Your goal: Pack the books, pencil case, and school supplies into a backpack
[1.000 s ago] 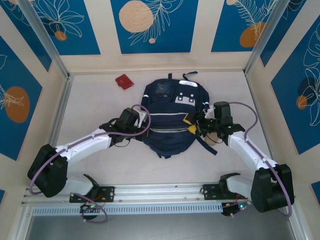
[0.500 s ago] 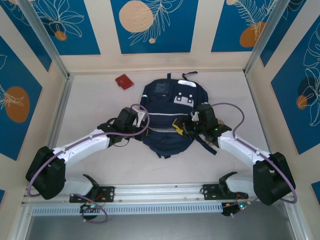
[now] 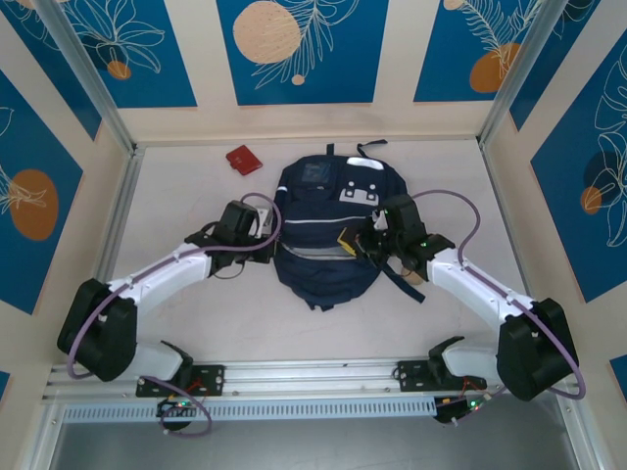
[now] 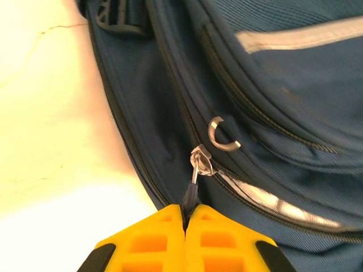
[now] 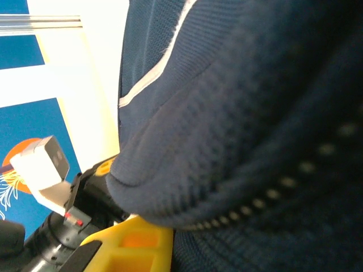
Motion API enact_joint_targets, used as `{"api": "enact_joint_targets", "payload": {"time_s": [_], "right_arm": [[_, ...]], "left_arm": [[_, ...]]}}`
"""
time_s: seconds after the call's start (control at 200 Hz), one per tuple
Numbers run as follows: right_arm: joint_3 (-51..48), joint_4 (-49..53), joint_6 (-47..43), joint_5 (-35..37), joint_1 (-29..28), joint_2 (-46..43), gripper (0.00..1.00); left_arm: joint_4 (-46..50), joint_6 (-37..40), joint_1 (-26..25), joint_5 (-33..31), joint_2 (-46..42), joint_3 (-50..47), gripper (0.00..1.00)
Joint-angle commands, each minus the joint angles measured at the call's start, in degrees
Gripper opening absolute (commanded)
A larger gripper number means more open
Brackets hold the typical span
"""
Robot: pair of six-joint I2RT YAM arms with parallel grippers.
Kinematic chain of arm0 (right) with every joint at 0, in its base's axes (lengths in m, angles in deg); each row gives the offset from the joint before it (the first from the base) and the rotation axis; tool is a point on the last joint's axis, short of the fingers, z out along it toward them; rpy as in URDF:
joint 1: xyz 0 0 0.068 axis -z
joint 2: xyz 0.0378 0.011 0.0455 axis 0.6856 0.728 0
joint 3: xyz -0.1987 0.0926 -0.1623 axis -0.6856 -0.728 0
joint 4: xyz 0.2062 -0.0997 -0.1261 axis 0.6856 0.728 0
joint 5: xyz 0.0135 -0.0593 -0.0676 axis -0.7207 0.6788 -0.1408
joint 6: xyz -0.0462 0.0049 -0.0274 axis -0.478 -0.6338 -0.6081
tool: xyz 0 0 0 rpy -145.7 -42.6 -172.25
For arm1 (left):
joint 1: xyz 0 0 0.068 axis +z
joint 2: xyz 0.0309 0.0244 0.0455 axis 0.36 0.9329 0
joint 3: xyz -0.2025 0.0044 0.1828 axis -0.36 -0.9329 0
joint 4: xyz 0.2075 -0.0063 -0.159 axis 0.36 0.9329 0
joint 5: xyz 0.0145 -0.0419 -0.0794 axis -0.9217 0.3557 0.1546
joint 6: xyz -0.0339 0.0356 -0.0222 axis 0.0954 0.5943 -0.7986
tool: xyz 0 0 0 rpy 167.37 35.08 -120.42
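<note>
The pale table [image 3: 196,323] carried the navy backpack [image 3: 323,211] at the middle of its far half, lying flat with its top toward the far edge and its bottom toward the near edge. The left arm [image 3: 157,279] reached in from the near left corner to the backpack's left side, and the right arm [image 3: 480,289] reached from the near right corner to its right side. The left gripper [image 3: 266,245] sat against the backpack's left edge; in its wrist view its yellow fingers [image 4: 153,238] were pressed together, clamped on the dark zipper pull [image 4: 190,195] that hung from a silver slider [image 4: 201,156]. The right gripper [image 3: 361,245] lay on the backpack's right side, beside the front pocket. In its wrist view one yellow finger [image 5: 142,243] showed under a fold of navy fabric [image 5: 238,141] that draped over it, and I could not tell whether the jaws were apart or together. A small red object [image 3: 243,160] lay near the far edge, left of the backpack and apart from it. A small open metal ring [image 4: 221,135] sat on the fabric just beside the slider, below the white stripe [image 4: 300,37].
</note>
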Motion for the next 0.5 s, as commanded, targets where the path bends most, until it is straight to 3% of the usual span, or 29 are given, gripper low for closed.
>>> {"api": "enact_joint_targets", "payload": {"time_s": [0.0, 0.035, 0.17, 0.23, 0.495], "right_arm": [[3.5, 3.1, -4.0, -2.6, 1.1, 1.2, 0.02], [4.0, 3.5, -4.5, -3.1, 1.0, 1.7, 0.02], [5.7, 6.8, -7.5, -3.4, 1.1, 2.3, 0.03], [5.6, 7.0, -8.0, -3.7, 1.3, 1.9, 0.04], [7.2, 4.8, -7.0, -7.7, 2.4, 2.4, 0.04]], "left_arm": [[2.4, -1.2, 4.6, -3.4, 2.2, 1.9, 0.00], [2.7, -1.0, 5.1, -2.9, 2.6, 2.5, 0.02], [6.1, -0.3, 5.2, -1.9, 1.5, 5.1, 0.43], [6.6, 1.1, 5.1, 0.7, -0.5, 5.4, 0.55], [3.7, 12.8, 0.5, 10.1, -7.7, 6.5, 0.76]]}}
